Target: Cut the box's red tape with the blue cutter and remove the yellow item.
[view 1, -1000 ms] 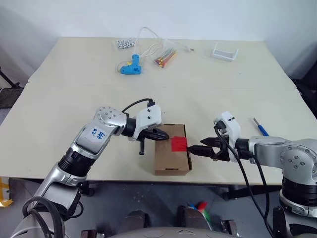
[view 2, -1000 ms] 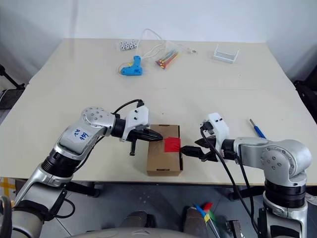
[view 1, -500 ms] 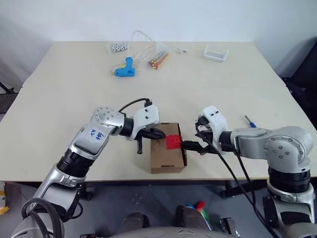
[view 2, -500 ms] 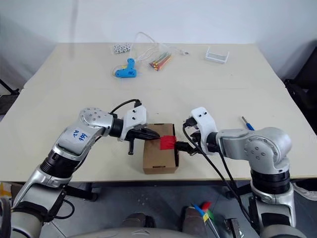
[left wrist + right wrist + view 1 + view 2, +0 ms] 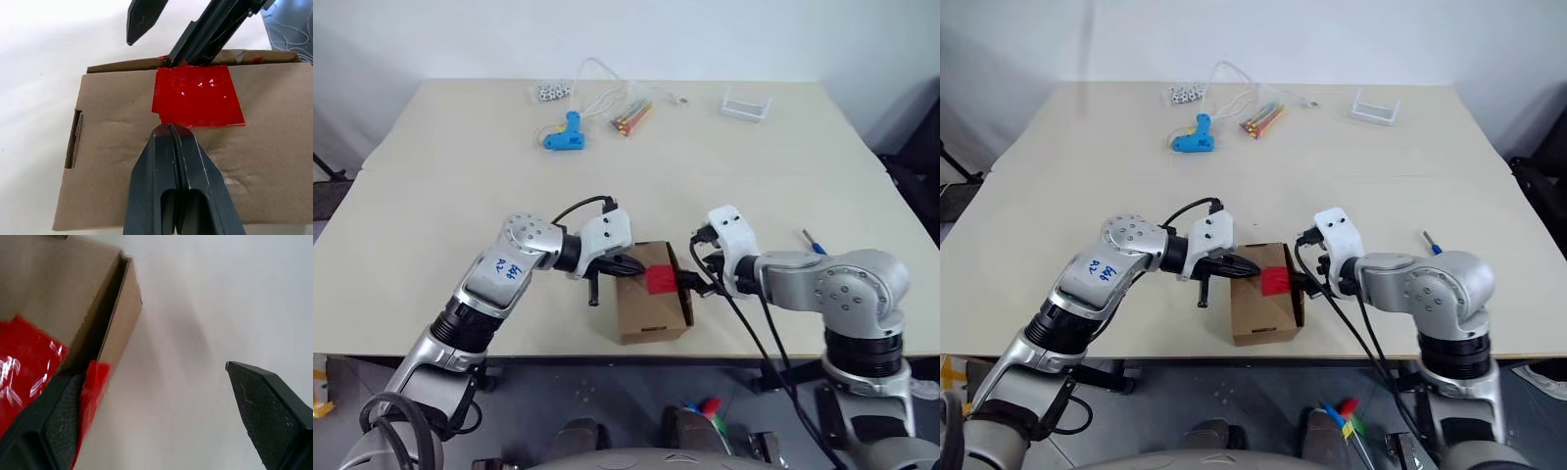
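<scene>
At lower centre of the head view, our left gripper (image 5: 625, 264) presses its shut fingers on the box (image 5: 651, 311), just beside the red tape (image 5: 661, 280). Our right gripper (image 5: 161, 416) stands wide apart, one finger under the lid's taped edge. Prying could tear the flap or slide the box off the near table (image 5: 431, 196) edge. The blue cutter (image 5: 814, 243) lies at right; open room is toward the upper frame.
</scene>
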### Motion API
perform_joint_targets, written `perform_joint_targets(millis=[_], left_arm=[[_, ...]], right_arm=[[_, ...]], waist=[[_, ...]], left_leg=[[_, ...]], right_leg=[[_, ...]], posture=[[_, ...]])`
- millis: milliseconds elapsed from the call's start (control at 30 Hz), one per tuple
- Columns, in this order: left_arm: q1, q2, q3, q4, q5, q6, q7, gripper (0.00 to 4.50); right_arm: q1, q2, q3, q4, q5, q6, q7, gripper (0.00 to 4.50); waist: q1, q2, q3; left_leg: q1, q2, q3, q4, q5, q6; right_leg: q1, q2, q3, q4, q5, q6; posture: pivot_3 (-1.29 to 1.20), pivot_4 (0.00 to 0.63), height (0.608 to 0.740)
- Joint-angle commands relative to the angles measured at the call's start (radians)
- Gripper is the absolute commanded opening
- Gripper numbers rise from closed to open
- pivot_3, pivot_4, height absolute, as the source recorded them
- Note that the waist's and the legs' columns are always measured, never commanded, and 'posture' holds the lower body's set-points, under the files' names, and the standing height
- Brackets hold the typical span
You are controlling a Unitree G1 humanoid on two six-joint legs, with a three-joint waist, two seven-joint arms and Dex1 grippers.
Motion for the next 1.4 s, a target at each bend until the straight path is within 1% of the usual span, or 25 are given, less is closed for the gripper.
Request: perform_joint_targets(millis=[33, 300, 500, 600, 767, 1000, 1133, 1300, 1400], left_arm=[[0.043, 0.019, -0.059, 0.036, 0.035, 0.023, -0.017, 0.00], [0.061, 0.033, -0.076, 0.028, 0.043, 0.031, -0.020, 0.00], [0.075, 0.052, -0.087, 0.012, 0.043, 0.046, -0.031, 0.00], [0.080, 0.059, -0.093, 0.010, 0.044, 0.049, -0.035, 0.00], [0.086, 0.067, -0.107, 0.012, 0.049, 0.059, -0.042, 0.00], [0.106, 0.074, -0.125, 0.002, 0.056, 0.066, -0.038, 0.00], [0.115, 0.076, -0.142, 0.007, 0.070, 0.061, -0.032, 0.00], [0.116, 0.065, -0.140, -0.002, 0.062, 0.066, -0.023, 0.00], [0.112, 0.063, -0.134, -0.002, 0.059, 0.064, -0.021, 0.00]], right_arm=[[0.023, -0.084, 0.045, -0.016, -0.035, 0.025, 0.030, 4.44], [0.027, -0.088, 0.087, -0.021, -0.133, 0.017, 0.065, 4.44], [0.042, -0.133, 0.070, 0.018, -0.201, -0.023, 0.108, 4.44], [0.034, -0.154, 0.057, 0.038, -0.225, -0.041, 0.129, 4.44], [0.050, -0.158, 0.053, 0.041, -0.244, -0.044, 0.150, 4.44], [0.091, -0.184, 0.028, 0.067, -0.285, -0.067, 0.169, 4.44], [0.096, -0.169, -0.017, 0.091, -0.311, -0.072, 0.180, 4.44], [0.095, -0.169, -0.029, 0.064, -0.326, -0.071, 0.213, 4.44], [0.084, -0.146, -0.081, 0.059, -0.308, -0.047, 0.239, 4.44]], waist=[[0.002, 0.000, 0.000], [0.005, 0.000, -0.001], [0.021, 0.000, -0.001], [0.023, 0.000, -0.001], [0.023, 0.000, -0.001], [0.021, 0.001, -0.002], [0.020, 0.005, -0.004], [0.020, 0.009, -0.006], [0.020, 0.010, -0.007]], left_leg=[[0.000, 0.000, 0.000, 0.000, -0.001, 0.001], [0.000, -0.001, -0.001, 0.000, -0.005, 0.005], [0.002, -0.001, -0.003, 0.000, -0.005, 0.005], [0.002, -0.002, -0.004, 0.000, -0.005, 0.005], [0.002, -0.002, -0.005, 0.001, -0.005, 0.005], [0.002, -0.003, -0.008, 0.000, -0.006, 0.005], [0.003, -0.001, -0.008, 0.000, -0.006, 0.003], [0.003, 0.000, -0.008, 0.000, -0.005, 0.002], [0.003, 0.000, -0.008, 0.000, -0.005, 0.002]], right_leg=[[0.000, 0.000, -0.001, 0.000, 0.000, 0.000], [0.008, 0.005, -0.010, -0.011, 0.001, 0.001], [0.012, 0.004, -0.011, -0.015, 0.001, 0.001], [0.014, 0.000, -0.011, -0.016, 0.001, 0.001], [0.015, -0.001, -0.012, -0.017, 0.001, 0.001], [0.016, -0.001, -0.013, -0.017, 0.001, 0.001], [0.016, 0.000, -0.015, -0.017, 0.001, 0.001], [0.016, 0.000, -0.018, -0.017, 0.000, 0.001], [0.016, 0.000, -0.019, -0.017, 0.000, 0.001]], posture=[[0.00, 0.150, 0.740], [0.00, 0.150, 0.740], [0.00, 0.150, 0.740], [0.00, 0.150, 0.740], [0.00, 0.150, 0.740], [0.00, 0.150, 0.740], [0.00, 0.150, 0.740], [0.00, 0.150, 0.740], [0.00, 0.150, 0.740]])
